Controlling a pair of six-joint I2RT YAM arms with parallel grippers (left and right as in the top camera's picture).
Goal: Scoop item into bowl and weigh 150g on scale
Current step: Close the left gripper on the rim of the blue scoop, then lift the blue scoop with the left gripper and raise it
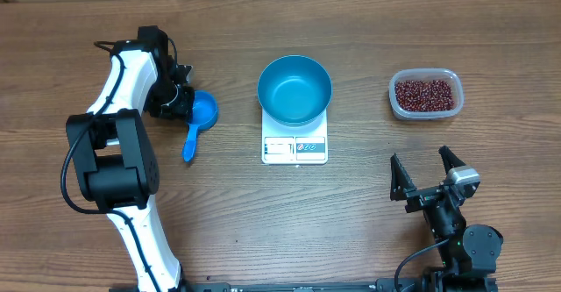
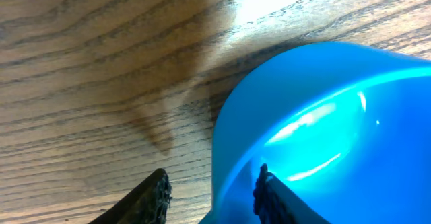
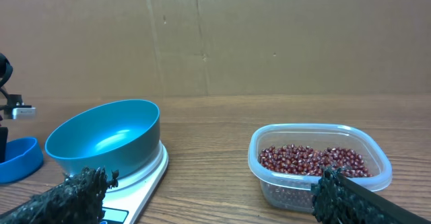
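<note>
Robotics lab setup, wood-grain table [image 1: 280, 239], plain cardboard backdrop [image 3: 269, 35]

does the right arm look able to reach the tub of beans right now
Probably yes: the right gripper is open and empty, and the clear tub of beans sits ahead of it with only bare table between. The blue bowl and scale stand off to its left.
</note>
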